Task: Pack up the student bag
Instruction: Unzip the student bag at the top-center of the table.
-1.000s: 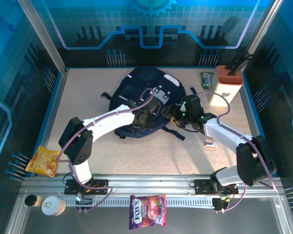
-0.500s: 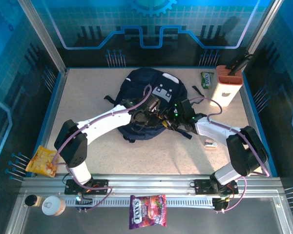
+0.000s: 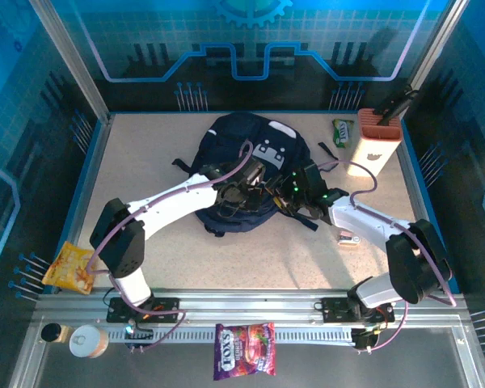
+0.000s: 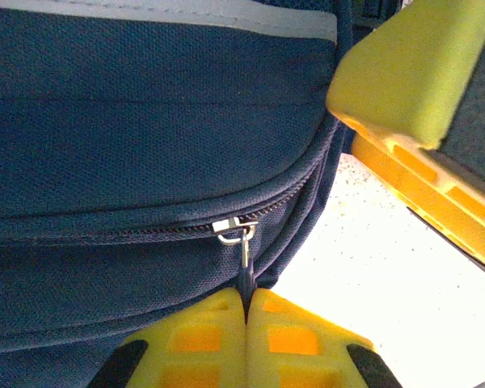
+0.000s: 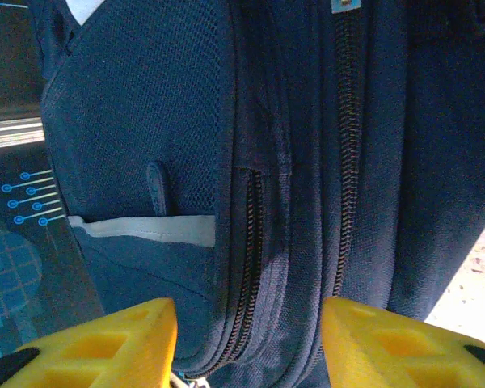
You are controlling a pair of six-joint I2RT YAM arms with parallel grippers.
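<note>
The student bag (image 3: 241, 145) lies flat on the table (image 3: 145, 186), in the middle and a little toward the far side, and both arms reach to its near edge. In the left wrist view the left gripper (image 4: 245, 305) has its two yellow fingers pressed together on the small dark zipper pull (image 4: 245, 271), which hangs from the metal slider (image 4: 233, 229) on the bag's closed zipper line. Just beside it, at the upper right of this view, one yellow finger (image 4: 404, 73) of the other arm stands close to the bag's corner. In the right wrist view the right gripper (image 5: 248, 339) holds its fingers apart, and the navy side of the bag, with two zipper lines and a mesh pocket, fills the space between them. The fingers do not yet squeeze the fabric but only stand around it. On the far right of the table stands a cream holder (image 3: 372, 149) with an orange top, and a green packet (image 3: 342, 132) lies just beside it. A small pale object (image 3: 349, 238) lies near the right arm. An orange snack bag (image 3: 71, 267) sits at the near left corner, and a purple candy bag (image 3: 244, 350) lies on the rail in front.
</note>
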